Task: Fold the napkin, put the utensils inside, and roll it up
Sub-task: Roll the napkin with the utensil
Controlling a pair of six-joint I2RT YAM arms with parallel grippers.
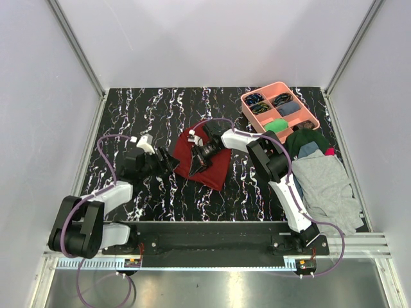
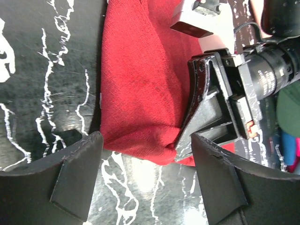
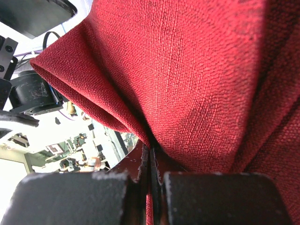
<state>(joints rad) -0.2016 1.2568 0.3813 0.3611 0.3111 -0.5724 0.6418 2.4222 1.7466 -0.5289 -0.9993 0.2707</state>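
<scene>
Coarse, matt woven cloth makes up the dark red napkin (image 3: 187, 84), set against the glossy, smooth black table (image 1: 148, 109) veined in white like marble, the matt black, rough-edged plastic fingers (image 2: 70, 187) of the left gripper (image 2: 145, 138), the smooth pink plastic tray (image 1: 264, 89) and the soft, creased cloth of the clothes pile (image 1: 327, 186).

Black-and-white arms (image 1: 119, 191), purple cables (image 1: 98, 149), black pincer fingers (image 2: 75, 183).
</scene>
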